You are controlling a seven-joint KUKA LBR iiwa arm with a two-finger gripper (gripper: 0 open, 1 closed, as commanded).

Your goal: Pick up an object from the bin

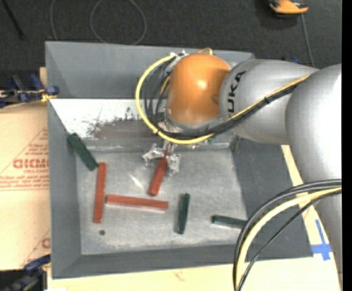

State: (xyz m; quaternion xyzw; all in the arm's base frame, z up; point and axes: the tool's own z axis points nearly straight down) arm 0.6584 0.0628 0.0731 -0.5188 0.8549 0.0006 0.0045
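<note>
**My gripper is sitting over the short red stick**

The short red stick, a thin straight bar that looks like plastic, is lying near the middle of the grey metal bin. It is tipped a little, so its top end is pointing toward the back wall. My gripper is hanging right over that top end. My two fingers are standing apart, one on each side of the stick, so I am not squeezing it yet. I am thinking this is the step just before the pinch.

I am guessing this stick is a good pick because it is lying alone, with bare floor on both sides for my fingers.

Just past its bottom end, the long red stick is lying flat across the floor, near it but seeming not to touch. The left red stick is lying beside that one's left end.

Farther off are the corner green stick, the middle green stick and the right green stick, all dark and thin. They are lying well apart, so they are not getting in my way.
</note>
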